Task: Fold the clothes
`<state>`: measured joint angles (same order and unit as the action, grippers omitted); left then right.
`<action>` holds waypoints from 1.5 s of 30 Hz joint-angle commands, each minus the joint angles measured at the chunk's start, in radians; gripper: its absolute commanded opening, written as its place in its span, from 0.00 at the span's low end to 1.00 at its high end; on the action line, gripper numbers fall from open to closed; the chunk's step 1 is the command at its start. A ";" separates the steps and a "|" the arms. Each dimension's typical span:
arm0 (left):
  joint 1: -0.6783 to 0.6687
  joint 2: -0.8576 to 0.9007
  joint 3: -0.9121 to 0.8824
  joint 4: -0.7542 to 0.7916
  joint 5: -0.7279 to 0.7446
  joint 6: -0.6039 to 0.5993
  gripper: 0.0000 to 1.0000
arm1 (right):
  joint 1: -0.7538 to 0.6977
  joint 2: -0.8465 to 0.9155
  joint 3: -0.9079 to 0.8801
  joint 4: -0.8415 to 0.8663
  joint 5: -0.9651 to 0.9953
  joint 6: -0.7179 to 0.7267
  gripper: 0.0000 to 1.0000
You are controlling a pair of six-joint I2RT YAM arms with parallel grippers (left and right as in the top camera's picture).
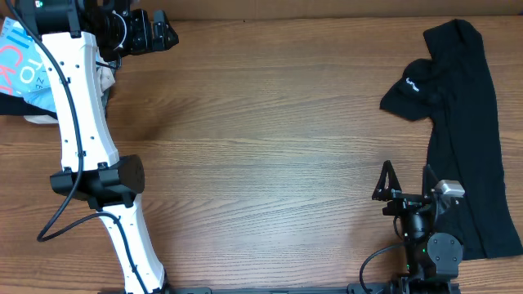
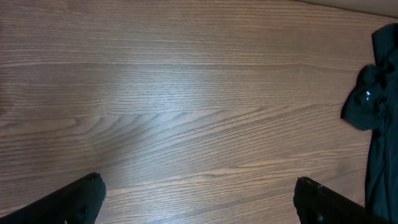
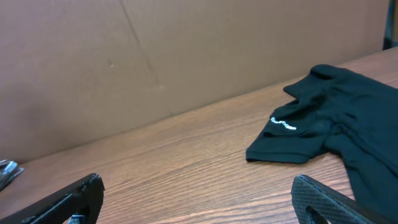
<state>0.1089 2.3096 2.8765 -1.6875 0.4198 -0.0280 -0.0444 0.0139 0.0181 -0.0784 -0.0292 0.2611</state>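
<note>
Since the black shirt already lies flat, folded lengthwise, the folding seems to have begun. The light blue T-shirt (image 1: 20, 65) lies heaped at 10 o'clock on the counter (image 1: 261, 147), partly hidden beneath the left arm. The black shirt (image 1: 466, 122) runs in a long flat strip from 1 to 4 o'clock, and its sleeve with the small white logo (image 1: 411, 85) is bunched toward the middle. At about 11 o'clock the left pincer (image 2: 198, 196) hangs with fingers spread wide and nothing between them; being near the blue heap, it seems the likelier one to take it. The right pincer (image 3: 196, 196), likewise spread and empty, hovers at 5 o'clock beside the black shirt's lower edge, well clear of the cloth, and looks well placed to take that hem.
</note>
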 commanded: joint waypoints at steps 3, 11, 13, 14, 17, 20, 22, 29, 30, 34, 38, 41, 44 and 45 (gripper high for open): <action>0.001 0.002 0.005 -0.002 0.014 -0.013 1.00 | -0.001 -0.011 -0.010 0.001 -0.032 0.004 1.00; 0.001 0.002 0.005 -0.002 0.014 -0.013 1.00 | -0.001 -0.011 -0.010 0.001 -0.032 0.004 1.00; 0.001 0.002 0.005 -0.002 0.014 -0.013 1.00 | -0.001 -0.011 -0.010 0.001 -0.032 0.004 1.00; 0.001 0.002 0.005 -0.002 0.014 -0.013 1.00 | -0.001 -0.011 -0.010 0.001 -0.032 0.004 1.00; 0.001 0.002 0.005 -0.002 0.014 -0.013 1.00 | -0.001 -0.011 -0.010 0.001 -0.032 0.004 1.00; 0.001 0.002 0.005 -0.002 0.014 -0.013 1.00 | -0.001 -0.011 -0.010 0.001 -0.032 0.004 1.00; 0.001 0.002 0.005 -0.002 0.014 -0.013 1.00 | -0.001 -0.011 -0.010 0.001 -0.032 0.004 1.00; -0.023 -0.008 0.001 -0.002 0.014 -0.013 1.00 | -0.001 -0.011 -0.010 0.001 -0.032 0.004 1.00; -0.030 -0.020 -0.014 -0.002 0.014 -0.013 1.00 | -0.001 -0.011 -0.010 0.001 -0.032 0.004 1.00; -0.052 -0.148 -0.202 0.002 0.014 -0.013 1.00 | -0.001 -0.011 -0.010 0.001 -0.032 0.004 1.00; -0.053 -0.320 -0.457 0.013 0.014 -0.013 1.00 | -0.001 -0.011 -0.010 0.001 -0.032 0.004 1.00; -0.051 -0.462 -0.640 0.017 0.014 -0.013 1.00 | -0.001 -0.011 -0.010 0.001 -0.032 0.004 1.00; -0.051 -0.600 -0.789 0.016 -0.011 -0.013 1.00 | -0.001 -0.011 -0.010 0.001 -0.032 0.004 1.00; -0.050 -0.656 -0.838 0.030 -0.027 -0.008 1.00 | -0.001 -0.011 -0.010 0.001 -0.032 0.004 1.00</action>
<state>0.0540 1.8214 2.1601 -1.6714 0.4171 -0.0280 -0.0444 0.0135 0.0185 -0.0814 -0.0555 0.2611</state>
